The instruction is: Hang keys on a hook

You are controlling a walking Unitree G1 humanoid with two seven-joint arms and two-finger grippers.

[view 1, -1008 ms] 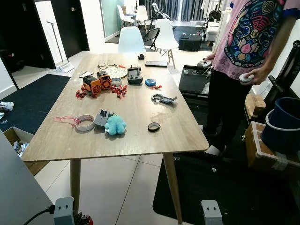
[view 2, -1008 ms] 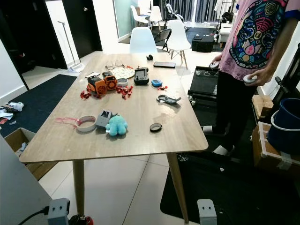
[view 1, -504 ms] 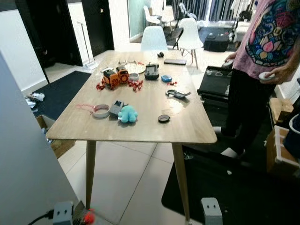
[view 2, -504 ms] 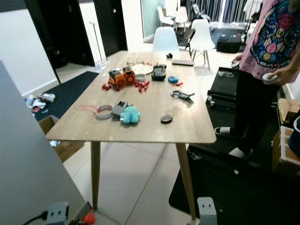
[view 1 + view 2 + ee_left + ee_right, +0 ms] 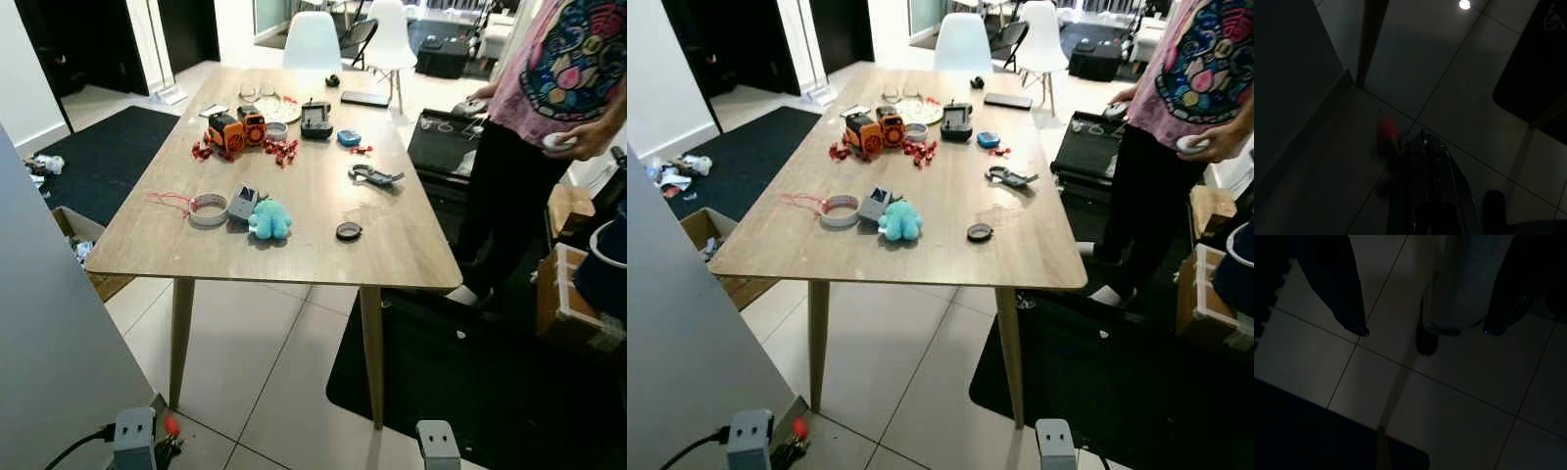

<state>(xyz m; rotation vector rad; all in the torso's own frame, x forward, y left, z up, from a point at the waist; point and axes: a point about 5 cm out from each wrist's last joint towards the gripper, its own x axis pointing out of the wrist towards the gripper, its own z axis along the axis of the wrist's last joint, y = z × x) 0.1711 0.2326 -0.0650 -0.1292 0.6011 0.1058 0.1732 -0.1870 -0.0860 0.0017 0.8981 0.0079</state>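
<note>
My left gripper [image 5: 1422,139] hangs low by my left side and is shut on the keys. Their red tag [image 5: 1387,129] sticks out beside the dark fingertips, over pale floor tiles. In the eye views the same red tag [image 5: 169,425] shows next to my left wrist block [image 5: 134,439]. My right gripper [image 5: 1425,330] hangs idle at my right side, its two black fingers [image 5: 1356,318] spread wide with nothing between them.
A large grey panel [image 5: 49,323] rises close on my left. Ahead stands a wooden table [image 5: 392,259] with a teal plush [image 5: 268,219], a tape roll [image 5: 208,209], an orange toy [image 5: 232,130] and small items. A person [image 5: 558,108] stands at its right, on a black mat [image 5: 490,382].
The camera has swung and tilted, so the table sits further off and the grey panel now covers more of the left. The red tag is still in sight by my left wrist.
</note>
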